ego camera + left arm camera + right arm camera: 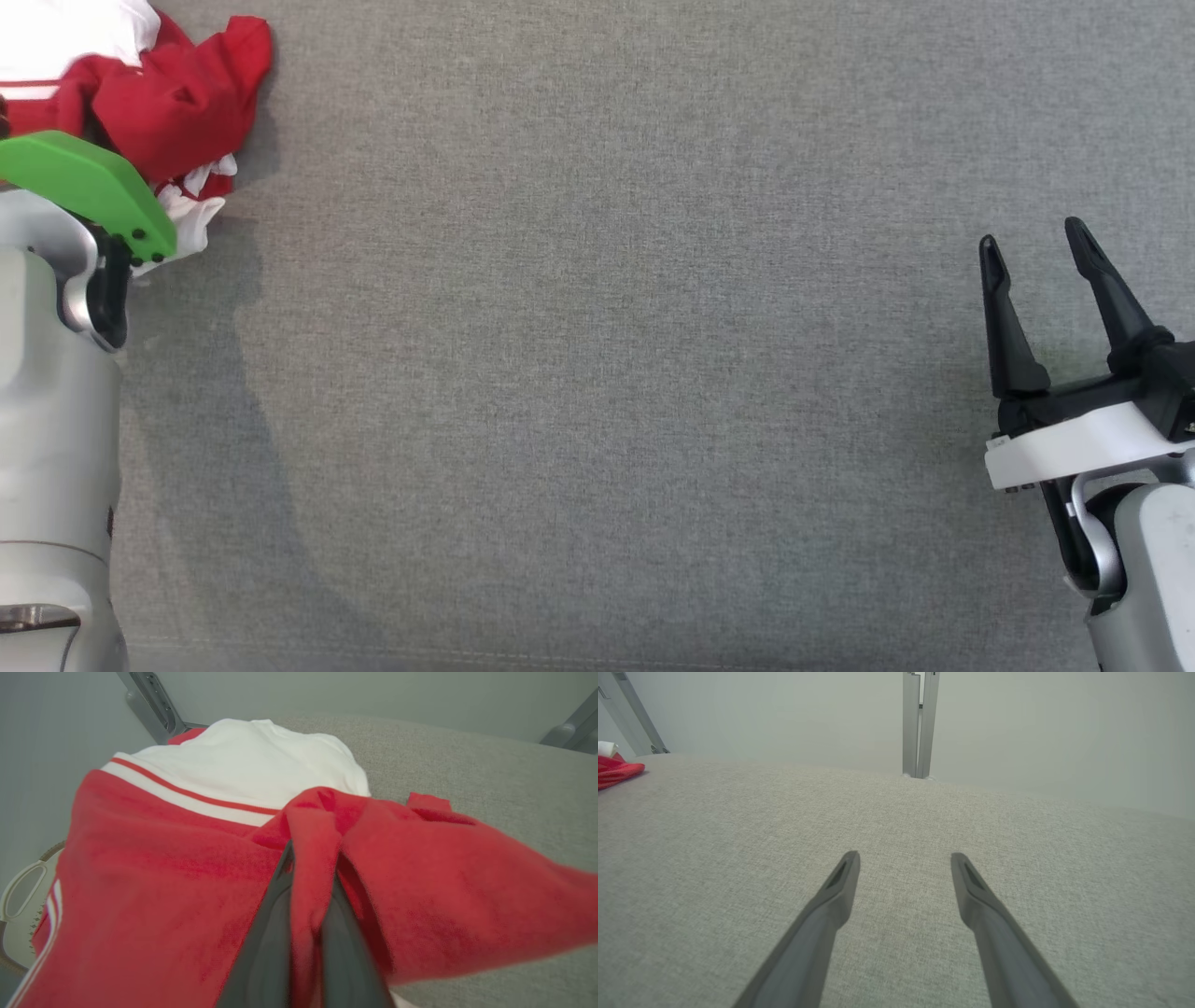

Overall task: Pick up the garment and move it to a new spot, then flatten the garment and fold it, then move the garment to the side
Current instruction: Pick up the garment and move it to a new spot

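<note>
Head view: the red-and-white garment (177,103) lies bunched at the far left corner of the grey table (597,373), the right gripper (1032,238) spread wide near the table's right edge; left wrist view: the left gripper (312,868) pinches a red garment fold; right wrist view: its fingers (831,905) stand apart above the table.

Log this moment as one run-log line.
stage: pick-up | left gripper: shut on a red fold of the garment, far left of table | right gripper: open, over the table | garment: crumpled

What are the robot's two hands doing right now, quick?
Left gripper: shut on a fold of the red and white garment.
Right gripper: open, holding nothing.
</note>
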Controlling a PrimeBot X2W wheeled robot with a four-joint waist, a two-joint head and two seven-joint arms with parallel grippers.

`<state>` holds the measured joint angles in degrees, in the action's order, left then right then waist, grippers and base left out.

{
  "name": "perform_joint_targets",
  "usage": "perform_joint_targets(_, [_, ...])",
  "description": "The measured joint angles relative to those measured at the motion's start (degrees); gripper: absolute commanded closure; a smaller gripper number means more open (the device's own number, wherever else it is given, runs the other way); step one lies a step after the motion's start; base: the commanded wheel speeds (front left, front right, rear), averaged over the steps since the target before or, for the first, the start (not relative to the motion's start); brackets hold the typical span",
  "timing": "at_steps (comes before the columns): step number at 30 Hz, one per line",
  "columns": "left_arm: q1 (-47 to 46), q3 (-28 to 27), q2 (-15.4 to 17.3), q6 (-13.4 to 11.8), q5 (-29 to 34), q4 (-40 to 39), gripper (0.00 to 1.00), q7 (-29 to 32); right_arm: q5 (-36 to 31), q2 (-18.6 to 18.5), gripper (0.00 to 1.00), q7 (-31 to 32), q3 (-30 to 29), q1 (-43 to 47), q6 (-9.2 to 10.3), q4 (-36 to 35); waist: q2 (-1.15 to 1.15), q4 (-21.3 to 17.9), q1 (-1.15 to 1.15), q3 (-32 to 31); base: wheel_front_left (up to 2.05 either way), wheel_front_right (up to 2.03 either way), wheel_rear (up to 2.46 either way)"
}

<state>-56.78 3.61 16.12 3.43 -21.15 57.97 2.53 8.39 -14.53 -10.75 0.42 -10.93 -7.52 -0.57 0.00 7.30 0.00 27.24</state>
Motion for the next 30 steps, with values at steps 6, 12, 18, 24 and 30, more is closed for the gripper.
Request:
perform_joint_targets(6, [-2.73, 2.38, 1.56, 0.19, 2.78, -2.94, 1.0, -6.91, 0.0, 2.16, 0.0, -1.02, 0.93, 0.2, 0.0, 2.6, 0.0, -0.21, 0.0, -3.45, 0.0, 0.0, 0.0])
perform_joint_targets(12, [-6.58, 4.95, 1.81, 1.45, 4.13, -10.2, 1.0, -9.27, 0.03, 4.9, 0.0, -2.55, 1.78, 0.92, 0.0, 5.2, 0.0, -1.06, 0.0, -7.58, 0.0, 0.0, 0.0])
perform_joint_targets(18, [-10.99, 8.32, 0.59, 2.67, 4.6, -20.27, 1.0, -8.08, 0.12, 7.3, 0.0, -3.48, 2.83, 1.15, 0.0, 7.92, 0.0, -3.8, 0.0, -10.81, 0.0, 0.0, 0.0])
perform_joint_targets(24, [-14.18, 12.77, -2.18, 3.38, 4.65, -30.02, 1.0, -4.95, 0.69, 8.93, 0.0, -4.0, 3.0, 1.08, 0.0, 10.24, 0.0, -8.87, 0.0, -12.65, 0.0, 0.0, 0.0])
perform_joint_targets(30, [-14.6, 16.63, -6.53, 3.65, 2.6, -33.38, 1.0, -3.03, 1.34, 10.25, 0.0, -4.27, 2.94, 0.96, 0.0, 11.39, 0.0, -15.08, 0.0, -13.66, 0.0, 0.0, 0.0])
